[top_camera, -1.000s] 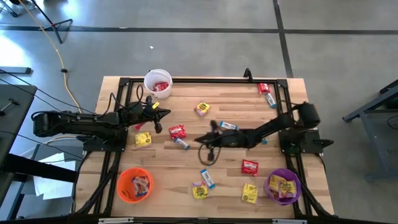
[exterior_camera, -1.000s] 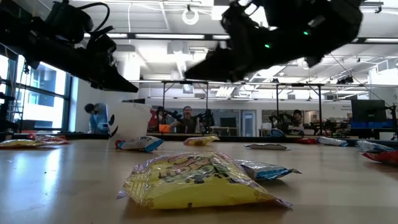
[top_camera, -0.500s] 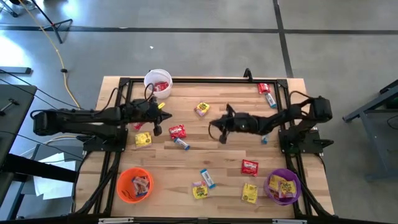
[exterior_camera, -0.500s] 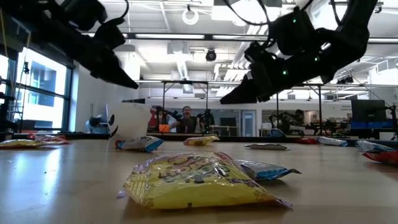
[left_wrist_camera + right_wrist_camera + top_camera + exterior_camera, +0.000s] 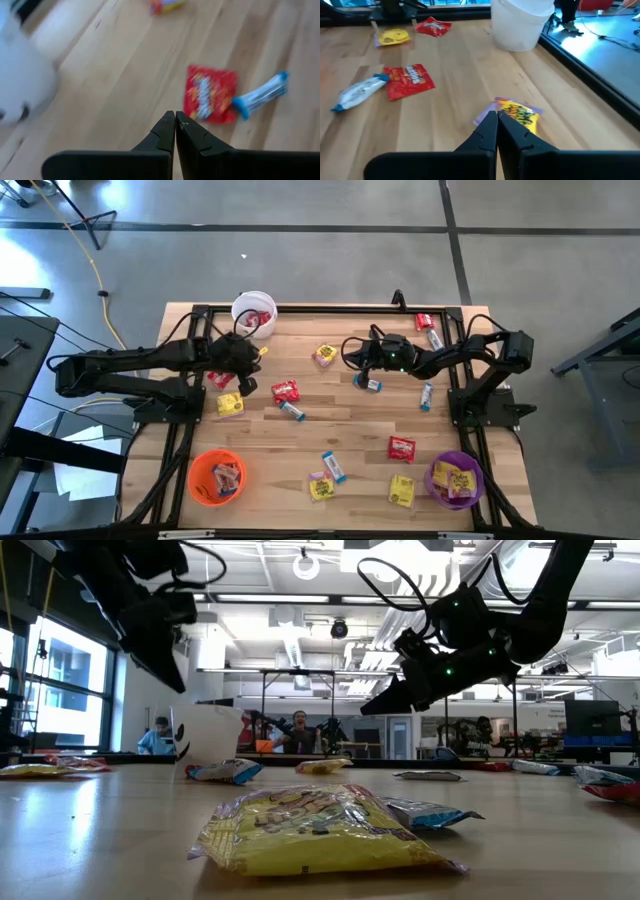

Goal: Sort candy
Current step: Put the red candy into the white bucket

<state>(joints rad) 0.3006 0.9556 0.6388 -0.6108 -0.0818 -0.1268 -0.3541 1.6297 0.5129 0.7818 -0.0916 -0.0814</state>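
Observation:
Small wrapped candies lie scattered flat on the wooden table point(image 5: 330, 430). My left gripper point(image 5: 250, 378) point(image 5: 175, 116) is shut and empty. It hangs tipped down above the table's left side, with a red packet point(image 5: 207, 95) and a blue-and-white bar point(image 5: 260, 95) ahead of it. My right gripper point(image 5: 348, 352) point(image 5: 497, 114) is also shut and empty. It hovers near the far middle, its tips just short of a yellow packet point(image 5: 324, 356) point(image 5: 519, 114). In the low view both grippers point(image 5: 172, 680) point(image 5: 368, 710) stand well above the tabletop.
A white cup point(image 5: 254, 313) holding red candy stands at the far left. An orange cup point(image 5: 216, 477) is at the near left and a purple cup point(image 5: 455, 480) with yellow packets at the near right. Black frame rails point(image 5: 330, 307) run along the table's edges. A blue bar point(image 5: 370, 383) lies beside my right arm.
My right gripper has swung from the middle of the table toward the far edge and now points at the yellow packet. My left gripper has tipped from nearly level to pointing steeply down. Both have stayed shut. No candy has moved.

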